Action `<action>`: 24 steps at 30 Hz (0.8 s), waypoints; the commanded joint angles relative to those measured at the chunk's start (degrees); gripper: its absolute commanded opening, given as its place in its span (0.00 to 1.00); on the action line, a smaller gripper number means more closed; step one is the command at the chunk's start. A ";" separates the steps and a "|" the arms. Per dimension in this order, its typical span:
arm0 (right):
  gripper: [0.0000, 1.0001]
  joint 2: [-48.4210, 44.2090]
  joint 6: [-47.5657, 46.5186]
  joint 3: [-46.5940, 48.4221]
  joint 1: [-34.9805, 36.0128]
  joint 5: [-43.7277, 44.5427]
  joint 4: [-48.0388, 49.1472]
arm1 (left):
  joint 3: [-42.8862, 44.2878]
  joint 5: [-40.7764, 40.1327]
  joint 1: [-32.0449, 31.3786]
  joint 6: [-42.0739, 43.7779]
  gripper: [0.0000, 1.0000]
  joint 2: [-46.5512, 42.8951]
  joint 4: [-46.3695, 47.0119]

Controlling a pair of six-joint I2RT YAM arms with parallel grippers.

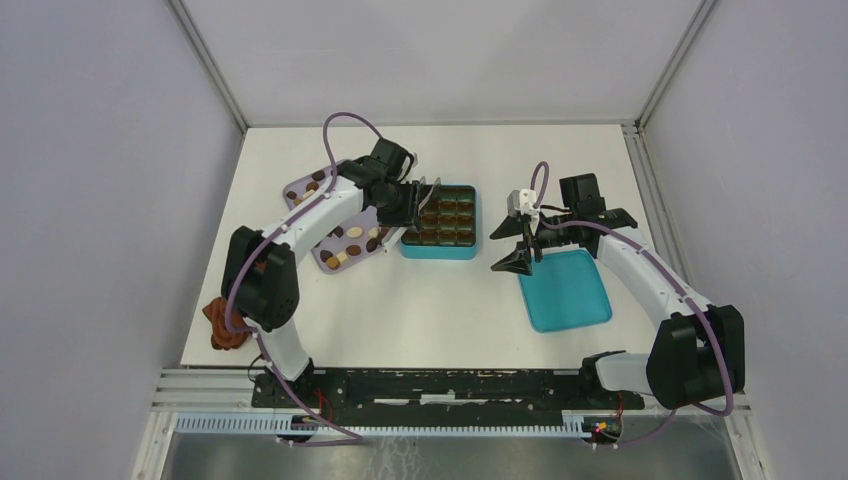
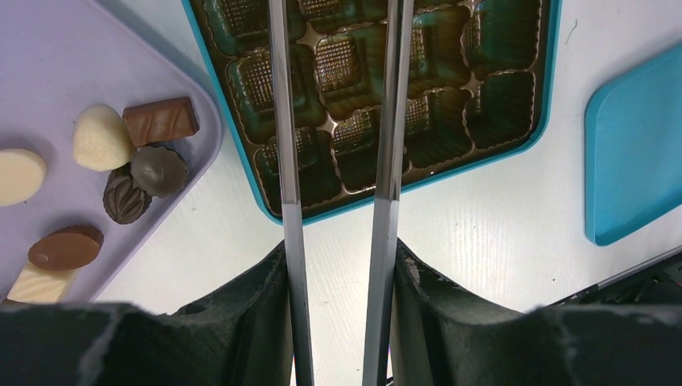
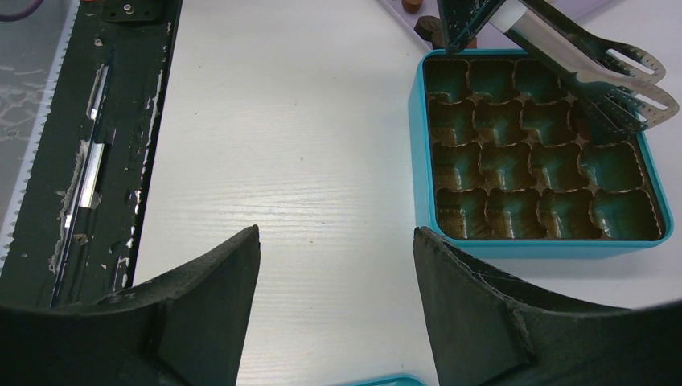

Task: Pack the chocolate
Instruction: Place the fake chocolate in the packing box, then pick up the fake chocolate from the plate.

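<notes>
Several chocolate pieces (image 2: 160, 121), dark, tan and cream, lie on the lilac tray (image 2: 56, 56) left of the teal box (image 2: 450, 171). The same chocolate (image 1: 350, 240) shows on the tray (image 1: 300, 190) in the top view. My left gripper (image 2: 339, 253) is shut on metal tongs (image 2: 285, 161). The tongs' two arms stand apart over the box's far-left cells with nothing between them. The box cells (image 3: 499, 161) I can see look empty. My right gripper (image 3: 336, 241) hangs open over bare table, right of the box (image 1: 440, 252), holding nothing.
The teal lid (image 1: 565, 290) lies flat under the right arm. A reddish-brown cloth (image 1: 225, 325) sits by the left arm's base at the table's left edge. A black rail (image 3: 88, 145) runs along the near edge.
</notes>
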 commanded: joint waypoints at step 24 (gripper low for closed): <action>0.76 0.76 -0.15 1.68 0.27 0.87 0.91 | -17.05 -0.58 14.17 6.09 0.44 -25.49 -2.60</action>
